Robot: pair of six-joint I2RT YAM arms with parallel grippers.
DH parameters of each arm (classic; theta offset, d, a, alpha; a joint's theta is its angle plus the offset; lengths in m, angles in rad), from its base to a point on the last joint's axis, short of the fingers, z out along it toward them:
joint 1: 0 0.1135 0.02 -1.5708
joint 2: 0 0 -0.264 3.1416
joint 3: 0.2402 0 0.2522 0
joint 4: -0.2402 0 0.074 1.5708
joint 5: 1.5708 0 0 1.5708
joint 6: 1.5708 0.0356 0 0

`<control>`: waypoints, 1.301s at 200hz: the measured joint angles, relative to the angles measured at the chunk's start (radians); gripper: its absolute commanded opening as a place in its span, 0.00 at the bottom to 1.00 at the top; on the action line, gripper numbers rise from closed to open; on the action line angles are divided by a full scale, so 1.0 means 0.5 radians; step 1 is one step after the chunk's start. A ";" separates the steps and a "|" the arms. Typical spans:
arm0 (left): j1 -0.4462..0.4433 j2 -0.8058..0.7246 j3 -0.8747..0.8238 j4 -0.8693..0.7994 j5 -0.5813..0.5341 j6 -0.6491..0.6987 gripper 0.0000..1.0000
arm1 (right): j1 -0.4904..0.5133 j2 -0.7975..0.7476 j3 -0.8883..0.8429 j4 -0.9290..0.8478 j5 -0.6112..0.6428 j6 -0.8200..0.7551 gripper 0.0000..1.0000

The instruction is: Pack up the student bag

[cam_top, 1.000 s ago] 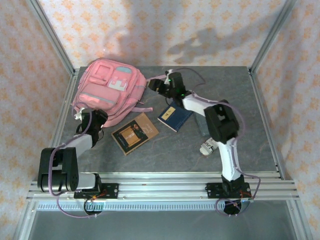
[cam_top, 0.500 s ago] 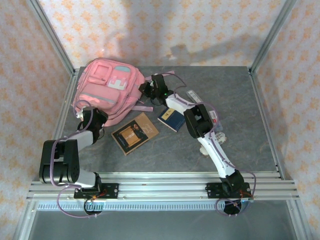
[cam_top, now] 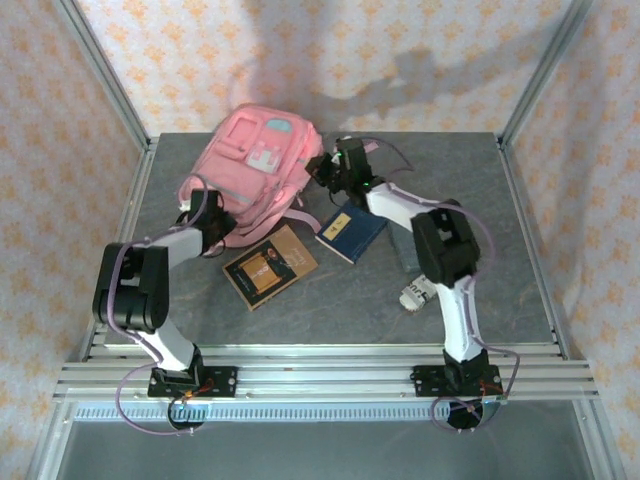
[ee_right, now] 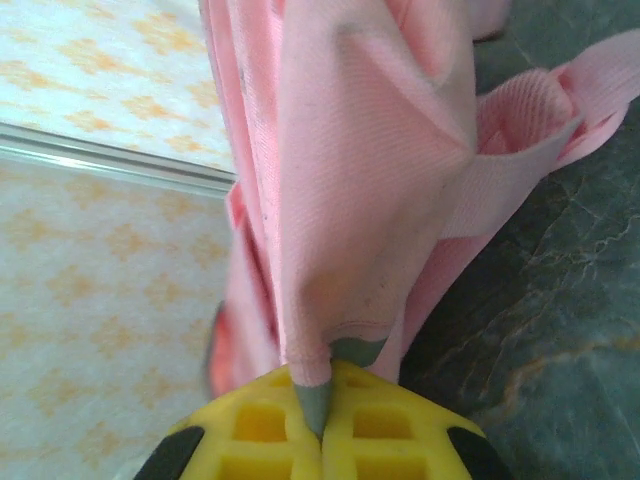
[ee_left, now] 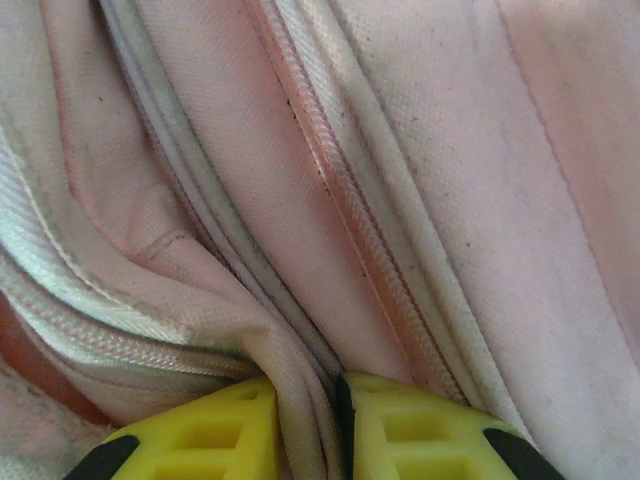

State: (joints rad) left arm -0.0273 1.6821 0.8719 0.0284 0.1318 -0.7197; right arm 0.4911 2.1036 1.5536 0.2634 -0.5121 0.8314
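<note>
- My left gripper [cam_top: 213, 226] sat at the lower left edge of the student bag [cam_top: 262, 165]. In the left wrist view, its yellow fingers [ee_left: 225, 435] were drawn almost together, with a fold of the pink fabric beside a zip pinched between them.
- The student bag stood toward the far side of the table [cam_top: 500, 230], left of centre. Its front pockets and pale blue patch faced the top camera, and a gripper was at each side.
- A brown book [cam_top: 270, 265] lay flat just in front of the bag.
- My right gripper [cam_top: 325, 170] was at the bag's right edge. In the right wrist view, its jaws were fully closed on a grey-tipped edge of the pink cloth.
- A blue book [cam_top: 350, 232] lay just right of the brown one, beside my right forearm.
</note>
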 measured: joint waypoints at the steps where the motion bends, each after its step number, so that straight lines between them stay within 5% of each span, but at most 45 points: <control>1: -0.004 0.005 0.008 -0.005 0.002 0.002 0.21 | -0.002 -0.024 -0.024 0.005 -0.001 -0.001 0.00; 68: -0.346 0.627 0.954 -0.357 0.049 0.174 0.20 | -0.142 -0.953 -0.899 0.067 0.227 0.045 0.00; 103: -0.459 0.706 1.183 -0.326 0.036 0.302 0.31 | -0.158 -1.334 -1.297 0.153 0.430 0.173 0.00; 142: -0.532 0.231 0.803 -0.117 0.119 0.388 0.45 | -0.155 -1.471 -1.563 0.166 0.542 0.369 0.00; 192: -0.759 -0.540 0.103 0.377 0.332 0.390 0.50 | -0.156 -1.561 -1.574 0.157 0.651 0.463 0.00; 260: -1.199 -0.425 -0.175 0.771 0.347 0.389 0.55 | -0.155 -1.573 -1.574 0.157 0.652 0.501 0.00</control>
State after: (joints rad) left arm -0.6270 1.4696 0.7845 0.4137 0.3054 -0.5251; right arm 0.4137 1.3170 0.7666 0.3420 -0.1860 1.0821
